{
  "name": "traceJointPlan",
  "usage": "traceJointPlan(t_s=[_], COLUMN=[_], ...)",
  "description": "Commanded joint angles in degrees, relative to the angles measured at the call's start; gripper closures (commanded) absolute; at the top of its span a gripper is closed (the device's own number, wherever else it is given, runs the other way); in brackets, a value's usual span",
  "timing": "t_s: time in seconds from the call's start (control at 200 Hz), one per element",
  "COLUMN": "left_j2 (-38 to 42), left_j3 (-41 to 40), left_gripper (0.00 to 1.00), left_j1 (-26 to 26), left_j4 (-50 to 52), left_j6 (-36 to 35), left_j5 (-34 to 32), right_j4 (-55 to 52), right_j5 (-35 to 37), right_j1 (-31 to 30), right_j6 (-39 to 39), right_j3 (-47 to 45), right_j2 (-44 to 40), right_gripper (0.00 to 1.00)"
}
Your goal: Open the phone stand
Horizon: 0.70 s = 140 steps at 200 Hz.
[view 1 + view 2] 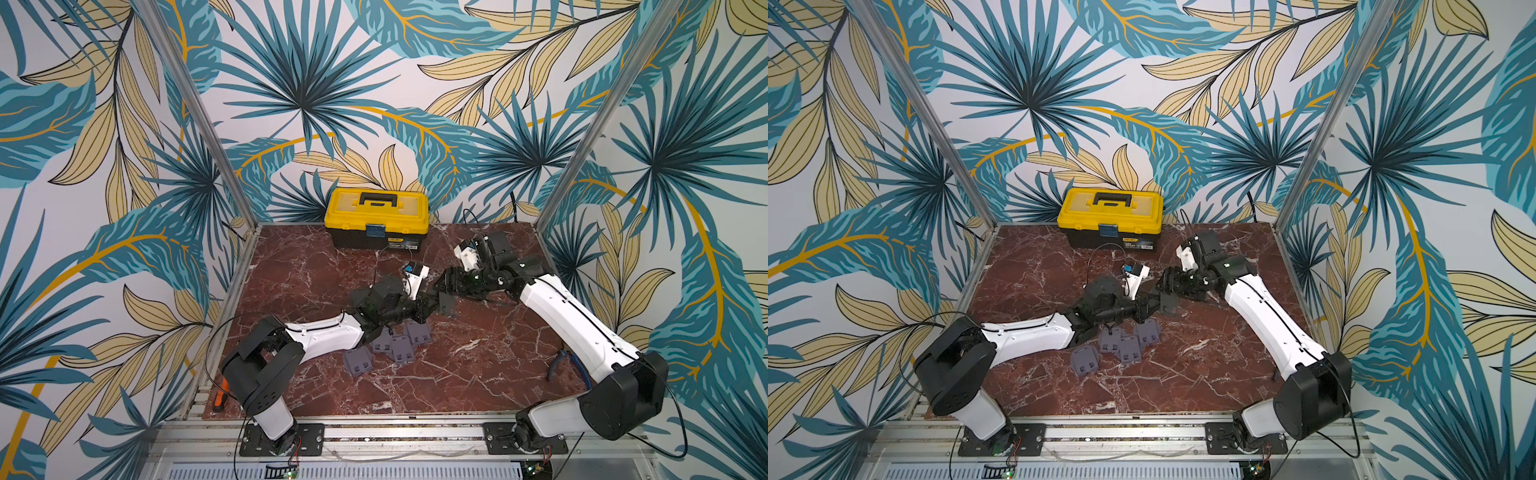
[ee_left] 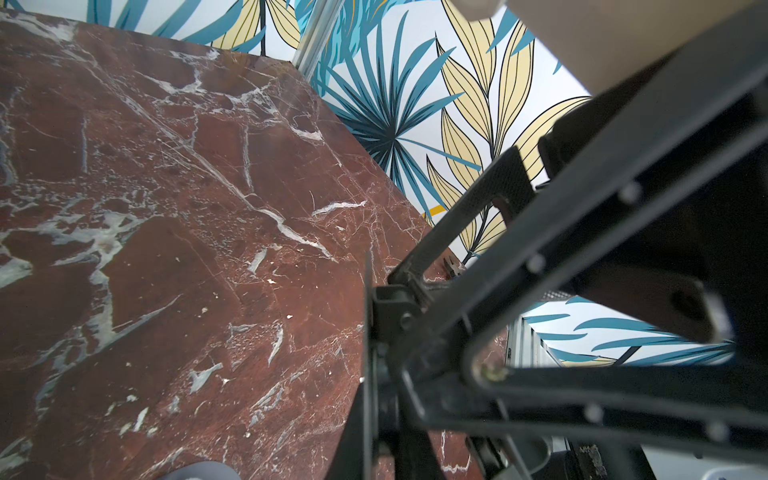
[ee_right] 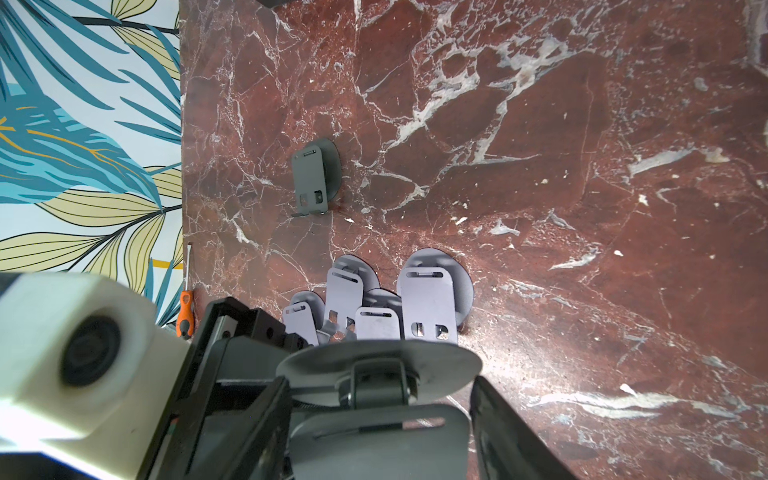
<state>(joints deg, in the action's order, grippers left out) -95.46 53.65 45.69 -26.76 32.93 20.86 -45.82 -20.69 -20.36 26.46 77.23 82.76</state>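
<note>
Right wrist view, lower edge of the frame: the dark grey folding metal phone stand (image 3: 378,436) is held clear of the red marble tabletop (image 3: 582,208). Its slotted back plate (image 3: 353,453) lies between the two fingers of the right gripper (image 3: 380,411). Those jaws stand apart, one on each side of the plate. A sliver of table shows past one edge, so no firm grip can be read.

Just above, the hinge (image 3: 376,384) joins the plate to the round base disc (image 3: 436,361), seen almost edge-on. The left gripper (image 3: 282,345), closed tight, appears to pinch the disc's left rim. Plate and disc sit at an angle to each other, so the opening looks begun but not complete; the plate probably has further to swing.

Higher in the frame, a pile of pale grey folded stands (image 3: 374,307) and one lone grey stand (image 3: 311,178) lie flat on the table. In a top view, the yellow plastic toolbox (image 1: 376,218) sits at the table's far edge, centre frame.
</note>
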Motion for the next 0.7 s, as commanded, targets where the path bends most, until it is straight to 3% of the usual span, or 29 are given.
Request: traceJointPlan(t_s=[0.0, 0.245, 0.696], left_j2=[1.08, 0.58, -2.57], left_j3=[2.07, 1.9, -0.36], left_gripper=[1.0, 1.0, 1.0], left_j1=[-0.07, -0.48, -4.97], left_j4=[-2.67, -2.59, -2.59], left_j6=[0.03, 2.05, 12.86], left_j5=[0.92, 0.42, -3.11], right_j4=[1.17, 1.5, 5.89], right_j5=[-1.16, 0.74, 7.52], right_j1=[-0.38, -0.45, -0.39], right_j6=[-0.18, -0.19, 1.99], right_j3=[-1.3, -1.56, -5.41], right_j2=[1.05, -0.08, -8.06], right_gripper=[0.39, 0.57, 0.67])
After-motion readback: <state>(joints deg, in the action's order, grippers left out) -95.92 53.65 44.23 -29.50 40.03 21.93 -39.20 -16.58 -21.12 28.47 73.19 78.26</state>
